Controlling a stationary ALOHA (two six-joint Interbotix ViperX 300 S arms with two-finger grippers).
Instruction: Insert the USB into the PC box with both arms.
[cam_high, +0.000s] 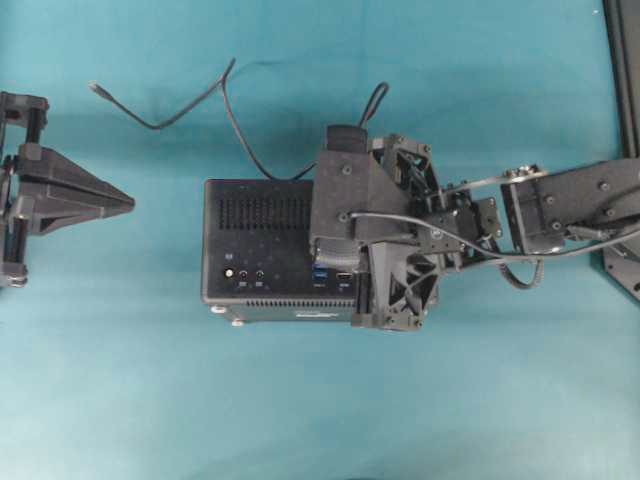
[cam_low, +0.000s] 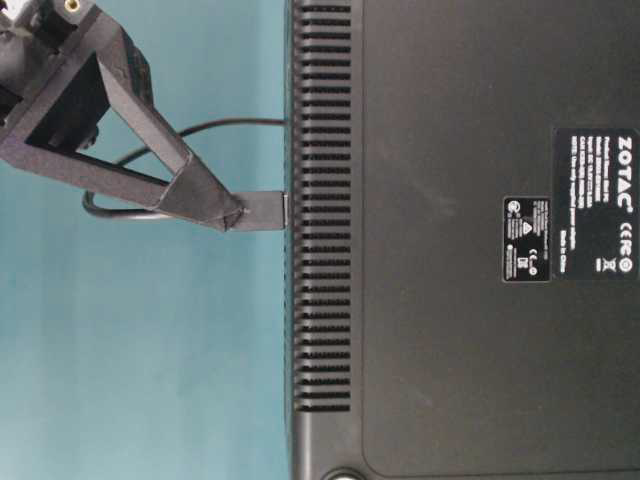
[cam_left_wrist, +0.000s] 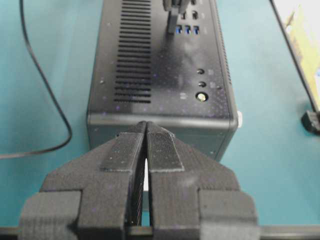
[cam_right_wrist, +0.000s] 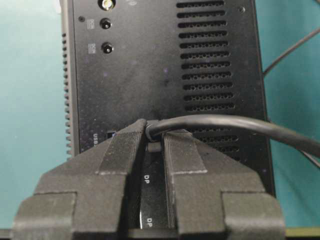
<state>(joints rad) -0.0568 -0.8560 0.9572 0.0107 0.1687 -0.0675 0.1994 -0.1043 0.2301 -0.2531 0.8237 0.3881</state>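
the right end effector (cam_right_wrist: 152, 137) hovers over the pc box (cam_high: 262, 240) on the teal tabletop (cam_high: 320, 400), its jaws pinched on the usb (cam_low: 265, 212), whose tip meets the box's port face directly beneath. the black cable (cam_right_wrist: 235, 125) trails off sideways. the left end effector (cam_left_wrist: 146, 131) sits pressed together, empty, just short of the box's end.

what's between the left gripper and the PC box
Overhead: only bare table separates the shut left gripper from the PC box.
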